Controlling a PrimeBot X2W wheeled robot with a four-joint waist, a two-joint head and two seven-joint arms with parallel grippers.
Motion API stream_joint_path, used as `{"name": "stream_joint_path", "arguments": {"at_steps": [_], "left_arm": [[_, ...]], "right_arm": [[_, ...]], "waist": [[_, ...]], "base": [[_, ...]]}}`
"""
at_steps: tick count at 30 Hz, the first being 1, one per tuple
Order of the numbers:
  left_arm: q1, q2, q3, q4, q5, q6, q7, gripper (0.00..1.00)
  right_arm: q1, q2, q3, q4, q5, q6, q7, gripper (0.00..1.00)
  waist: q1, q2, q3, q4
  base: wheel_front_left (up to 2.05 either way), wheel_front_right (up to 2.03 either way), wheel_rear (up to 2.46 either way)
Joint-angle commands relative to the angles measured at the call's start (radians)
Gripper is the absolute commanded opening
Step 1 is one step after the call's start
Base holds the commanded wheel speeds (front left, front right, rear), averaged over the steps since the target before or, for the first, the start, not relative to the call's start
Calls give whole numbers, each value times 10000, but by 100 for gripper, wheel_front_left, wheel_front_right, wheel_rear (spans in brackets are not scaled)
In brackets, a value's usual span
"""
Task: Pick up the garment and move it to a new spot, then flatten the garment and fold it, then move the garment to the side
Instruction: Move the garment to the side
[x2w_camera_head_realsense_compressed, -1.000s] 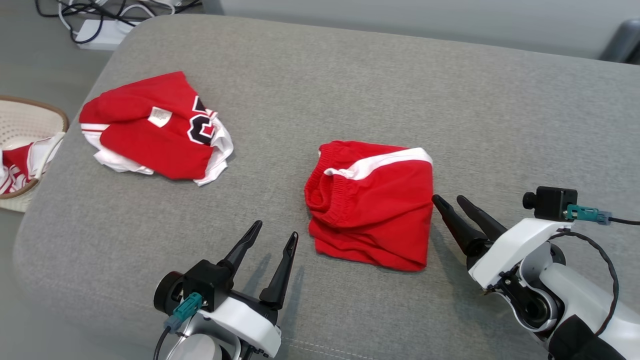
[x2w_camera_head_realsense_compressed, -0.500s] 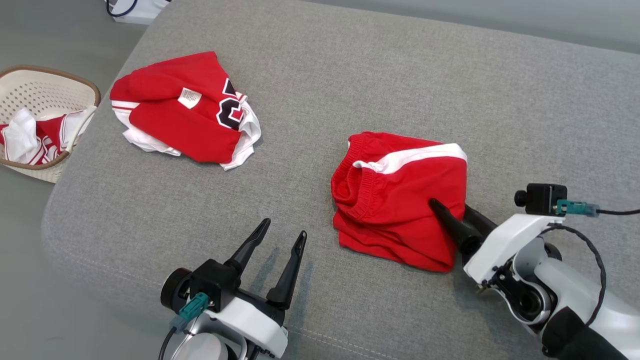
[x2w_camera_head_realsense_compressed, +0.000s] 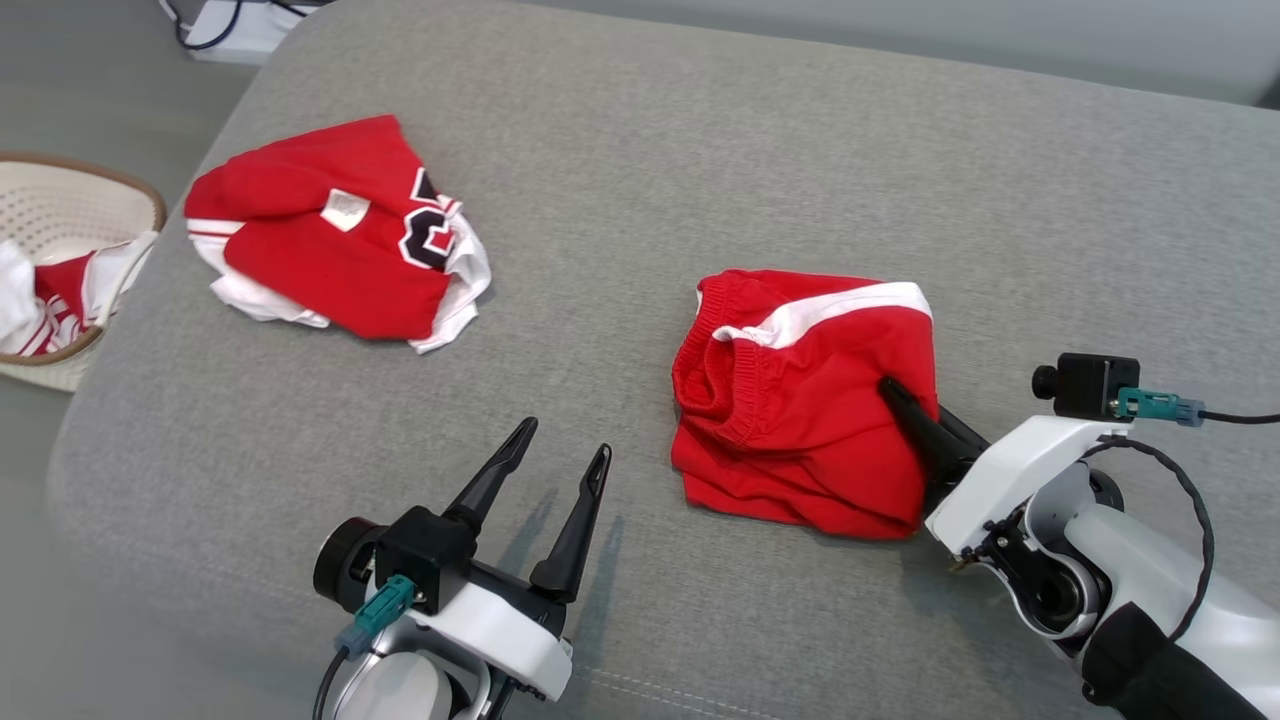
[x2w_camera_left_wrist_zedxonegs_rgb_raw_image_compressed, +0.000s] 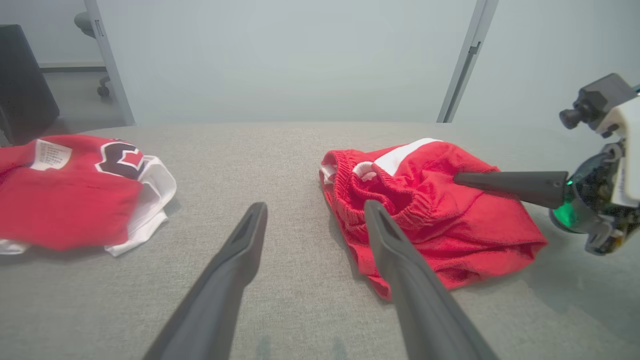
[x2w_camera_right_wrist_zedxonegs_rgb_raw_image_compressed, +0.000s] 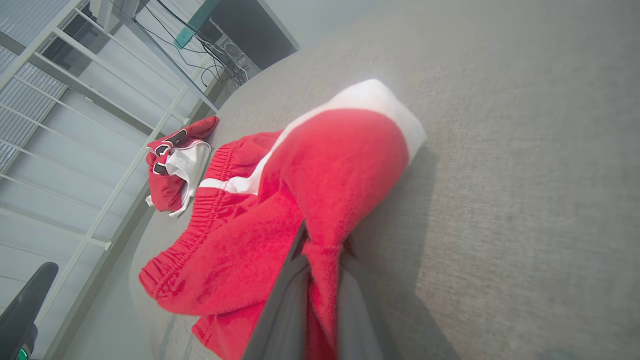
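The garment (x2w_camera_head_realsense_compressed: 800, 420) is a folded pair of red shorts with a white stripe, lying right of centre on the grey cushion (x2w_camera_head_realsense_compressed: 700, 150). My right gripper (x2w_camera_head_realsense_compressed: 900, 395) is shut on its right edge, one finger on top of the cloth and the other under it. The right wrist view shows red cloth (x2w_camera_right_wrist_zedxonegs_rgb_raw_image_compressed: 320, 170) pinched between the right gripper's (x2w_camera_right_wrist_zedxonegs_rgb_raw_image_compressed: 324, 245) two fingers. My left gripper (x2w_camera_head_realsense_compressed: 566, 437) stands open near the front edge, left of the garment and apart from it. In the left wrist view the left gripper (x2w_camera_left_wrist_zedxonegs_rgb_raw_image_compressed: 315, 205) points beside the garment's (x2w_camera_left_wrist_zedxonegs_rgb_raw_image_compressed: 450, 220) elastic waistband.
A red and white jersey (x2w_camera_head_realsense_compressed: 330, 240) lies crumpled at the cushion's far left. A white basket (x2w_camera_head_realsense_compressed: 100, 165) holding more red and white clothes stands on the floor off the left edge. Cables and a white box (x2w_camera_head_realsense_compressed: 235, 15) lie on the floor at the top left.
My right gripper slid left onto the garment's right edge and shut on it. The head camera shifted. The left gripper stayed open in place.
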Motion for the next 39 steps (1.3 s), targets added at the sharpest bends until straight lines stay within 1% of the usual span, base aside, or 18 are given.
{"name": "stream_joint_path", "arguments": {"at_steps": [1, 10, 11, 19, 25, 26, 32, 35, 39], "left_arm": [[-193, 59, 366, -253, 92, -37, -103, 100], [-210, 72, 459, -193, 219, -57, -103, 100], [-228, 86, 440, -192, 238, -61, -103, 100], [-258, 197, 490, -249, 260, -68, -103, 100], [-256, 287, 550, -274, 249, -70, -103, 100], [-256, 287, 550, -274, 249, -70, -103, 100], [-311, 337, 542, -263, 212, -71, -103, 100], [-392, 381, 466, -303, 236, -71, -103, 100], [-576, 480, 399, -378, 246, -72, -103, 100]], "right_arm": [[207, -84, 33, -129, 95, 46, -208, 0], [214, -68, 333, 31, 3, 46, -375, 0], [216, -48, 374, 93, -7, 46, -414, 0], [393, -78, 503, 178, 54, 46, -545, 0], [487, -127, 510, 166, 180, 46, -618, 0], [487, -127, 510, 166, 180, 46, -618, 0], [413, -206, 565, 222, 128, 46, -675, 0], [128, -417, 846, 509, -308, 46, -599, 0], [-513, -712, 804, 1086, -597, 46, -581, 0]], "waist": [[0, 0, -102, -216], [0, 0, -344, -1618], [0, 0, -389, -1952], [0, 0, -529, -3311], [0, 0, -453, -4203], [0, 0, -453, -4203], [0, 0, -209, -4836], [0, 0, -2, -4971], [0, 0, 367, -4998]], "base": [[0, 0, 0], [0, 0, 0], [0, 0, 0], [0, 0, 0], [0, 0, 0], [0, 0, 0], [0, 0, 0], [0, 0, 0], [0, 0, 0]]}}
